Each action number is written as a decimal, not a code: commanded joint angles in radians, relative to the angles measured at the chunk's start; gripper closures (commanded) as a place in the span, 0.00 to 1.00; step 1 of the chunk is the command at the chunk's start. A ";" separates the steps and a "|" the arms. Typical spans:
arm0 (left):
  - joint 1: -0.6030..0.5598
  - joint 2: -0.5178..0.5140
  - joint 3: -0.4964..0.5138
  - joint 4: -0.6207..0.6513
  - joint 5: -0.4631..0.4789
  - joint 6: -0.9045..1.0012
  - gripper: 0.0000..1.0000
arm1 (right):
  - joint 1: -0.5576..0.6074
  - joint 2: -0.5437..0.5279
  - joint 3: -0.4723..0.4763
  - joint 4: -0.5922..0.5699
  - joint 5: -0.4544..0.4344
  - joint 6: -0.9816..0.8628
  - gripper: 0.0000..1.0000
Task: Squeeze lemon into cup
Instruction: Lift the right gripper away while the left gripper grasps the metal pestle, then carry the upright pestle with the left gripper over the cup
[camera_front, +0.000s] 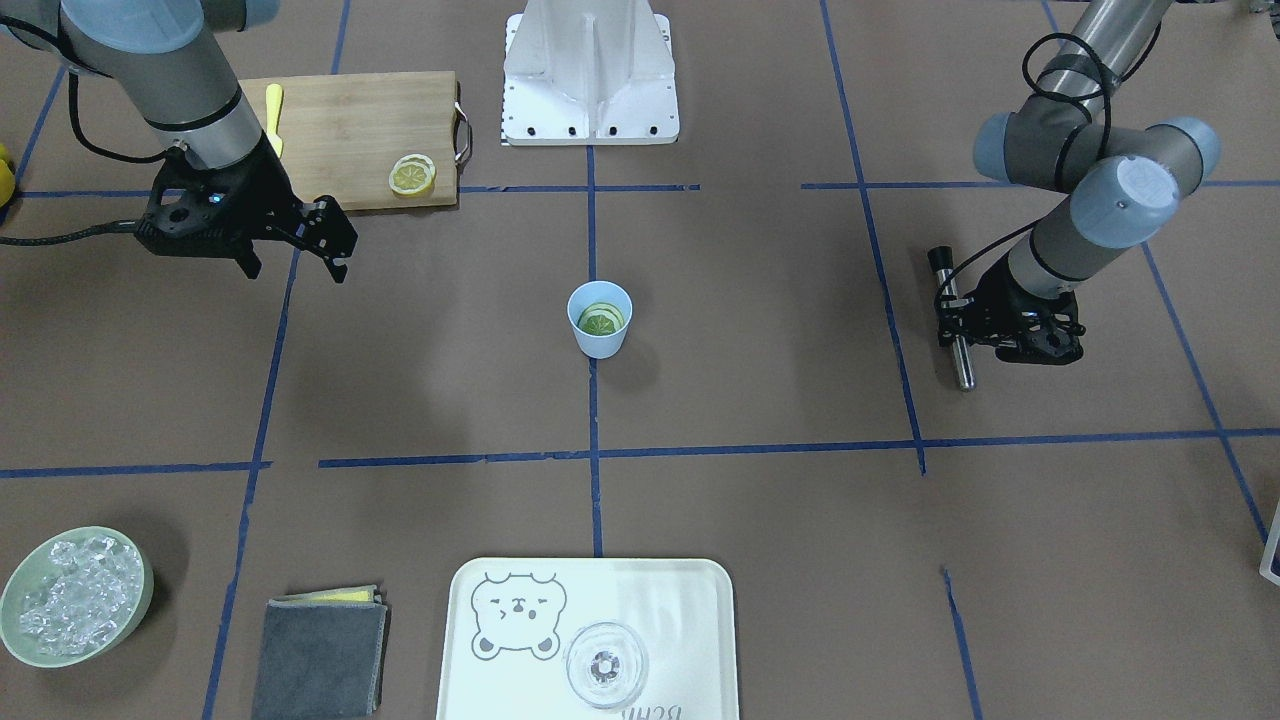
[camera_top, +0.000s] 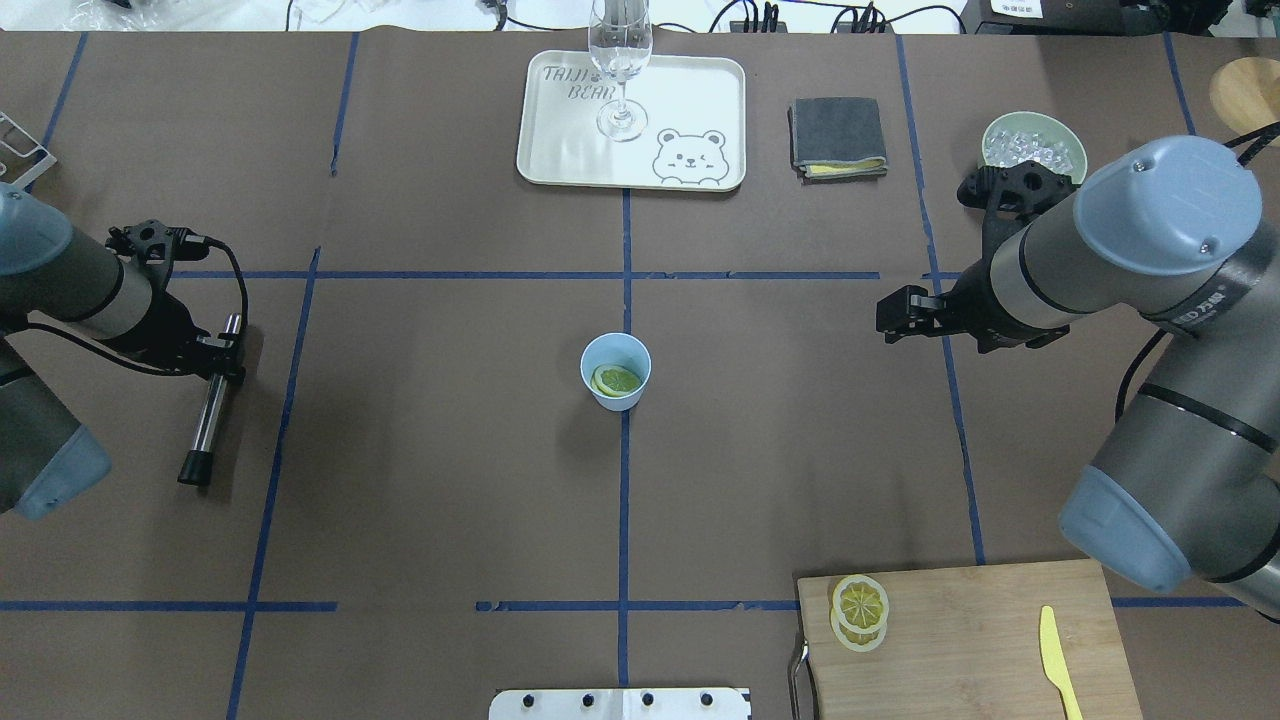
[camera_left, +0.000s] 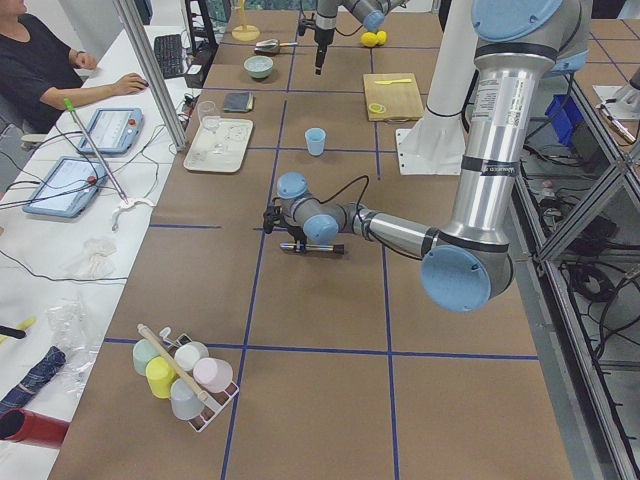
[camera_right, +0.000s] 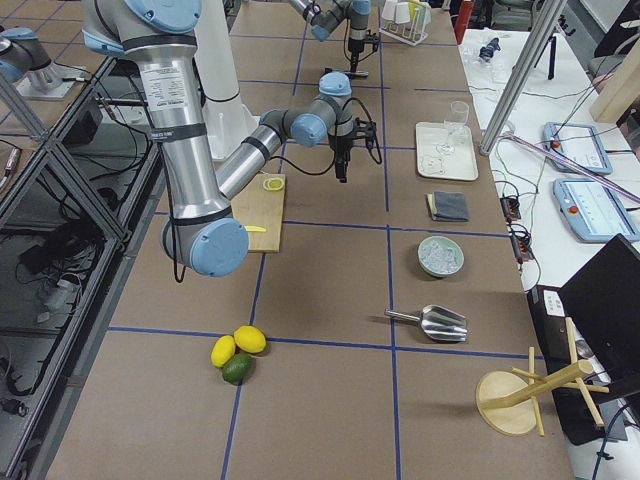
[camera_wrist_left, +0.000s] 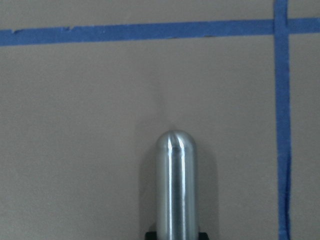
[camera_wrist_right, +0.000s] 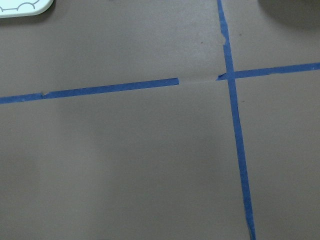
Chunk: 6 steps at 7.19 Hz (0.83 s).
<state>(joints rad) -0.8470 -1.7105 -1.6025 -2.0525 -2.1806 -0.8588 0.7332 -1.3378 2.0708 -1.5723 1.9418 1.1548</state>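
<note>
The light-blue cup (camera_front: 600, 330) stands upright at the table's middle, also in the overhead view (camera_top: 615, 362). A round citrus slice (camera_front: 602, 320) lies inside it, and it looks greenish. Two yellow lemon slices (camera_front: 412, 176) lie stacked on the wooden cutting board (camera_front: 350, 130). My right gripper (camera_front: 295, 268) hangs open and empty above the table, on the operators' side of the board. My left gripper (camera_front: 955, 322) is shut on a metal rod (camera_top: 206, 420), held low and level far from the cup. The rod's rounded end shows in the left wrist view (camera_wrist_left: 176, 185).
A yellow plastic knife (camera_top: 1055, 650) lies on the board. A white bear tray (camera_top: 560, 150) carries a clear glass (camera_top: 620, 60). A grey cloth (camera_top: 838, 135) and a pale green bowl of ice (camera_top: 1035, 140) sit on the operators' side. The white robot base (camera_front: 590, 75) stands behind the cup.
</note>
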 joint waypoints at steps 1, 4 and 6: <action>-0.003 0.005 -0.072 0.003 0.060 -0.002 1.00 | 0.000 -0.004 -0.001 0.000 -0.001 -0.004 0.00; -0.003 -0.158 -0.253 0.098 0.149 -0.017 1.00 | 0.002 -0.001 0.011 0.000 -0.003 -0.003 0.00; 0.014 -0.286 -0.280 0.126 0.214 -0.049 1.00 | 0.002 -0.003 0.009 0.000 -0.010 0.000 0.00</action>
<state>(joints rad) -0.8439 -1.9319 -1.8601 -1.9423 -2.0045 -0.8940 0.7349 -1.3398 2.0807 -1.5723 1.9354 1.1539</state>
